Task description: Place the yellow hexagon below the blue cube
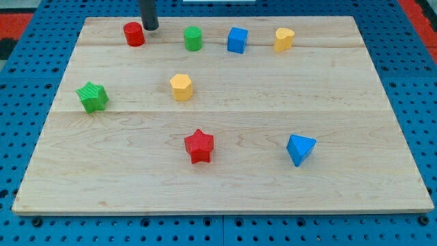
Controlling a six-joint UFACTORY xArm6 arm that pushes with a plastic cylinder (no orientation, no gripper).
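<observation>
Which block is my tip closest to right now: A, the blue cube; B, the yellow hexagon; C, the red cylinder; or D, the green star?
C: my tip sits at the view's top, just right of the red cylinder, far from the yellow hexagon and the blue cube.

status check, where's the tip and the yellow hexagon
My tip top left, beside red cylinder. Yellow hexagon left of and below blue cube. Path clear.

The wooden surface [225,184] carries eight blocks: yellow hexagon [181,87] near centre, blue cube [237,39] at one o'clock from it.
</observation>
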